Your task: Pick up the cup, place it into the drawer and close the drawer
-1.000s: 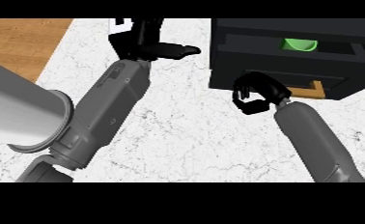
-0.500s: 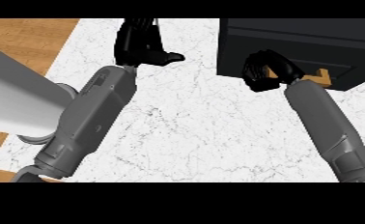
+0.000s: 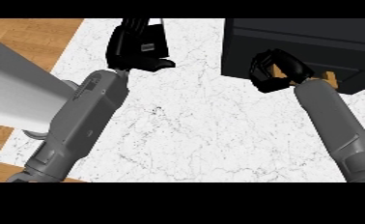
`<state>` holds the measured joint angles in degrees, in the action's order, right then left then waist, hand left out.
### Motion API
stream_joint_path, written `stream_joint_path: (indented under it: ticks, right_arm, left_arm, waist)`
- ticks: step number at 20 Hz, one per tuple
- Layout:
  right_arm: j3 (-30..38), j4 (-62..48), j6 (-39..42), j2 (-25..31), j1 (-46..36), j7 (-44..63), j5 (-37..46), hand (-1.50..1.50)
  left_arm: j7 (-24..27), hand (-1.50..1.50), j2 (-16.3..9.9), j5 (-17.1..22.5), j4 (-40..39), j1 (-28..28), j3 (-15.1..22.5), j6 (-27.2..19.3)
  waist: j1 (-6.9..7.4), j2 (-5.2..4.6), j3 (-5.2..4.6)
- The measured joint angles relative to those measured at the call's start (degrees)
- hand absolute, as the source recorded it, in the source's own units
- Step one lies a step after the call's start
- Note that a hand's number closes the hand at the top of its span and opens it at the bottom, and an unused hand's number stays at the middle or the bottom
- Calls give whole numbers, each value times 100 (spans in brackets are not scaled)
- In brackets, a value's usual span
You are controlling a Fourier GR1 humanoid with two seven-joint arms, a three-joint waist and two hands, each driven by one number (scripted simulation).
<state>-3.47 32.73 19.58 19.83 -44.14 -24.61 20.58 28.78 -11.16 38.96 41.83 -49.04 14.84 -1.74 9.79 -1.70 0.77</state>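
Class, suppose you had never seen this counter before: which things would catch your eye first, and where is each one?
First the black drawer unit at the upper right, a dark block on the white marbled counter. The right hand, fingers curled, sits against its front. At top centre the left hand stands out black on the marble, fingers straight and pointing away from the robot.

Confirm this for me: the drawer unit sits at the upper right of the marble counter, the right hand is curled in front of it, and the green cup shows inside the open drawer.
One thing is wrong: no green cup shows now. In the head view the drawer unit at the upper right of the marble counter presents a dark front with no open compartment visible. The right hand is indeed curled in front of it.
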Motion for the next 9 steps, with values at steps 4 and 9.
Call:
stream_joint_path:
  ticks: [4, 9]
  right_arm:
    - [70, 79, 291, 76, 42, 12, -174, 150]
    - [127, 182, 613, 163, 90, 63, -354, 150]
  left_arm:
    - [-43, -150, -73, 33, 69, 72, -2, 134]
    - [-88, -150, -92, 75, 148, 120, -5, 234]
  waist:
    - [49, -26, 16]
    - [101, -56, 41]
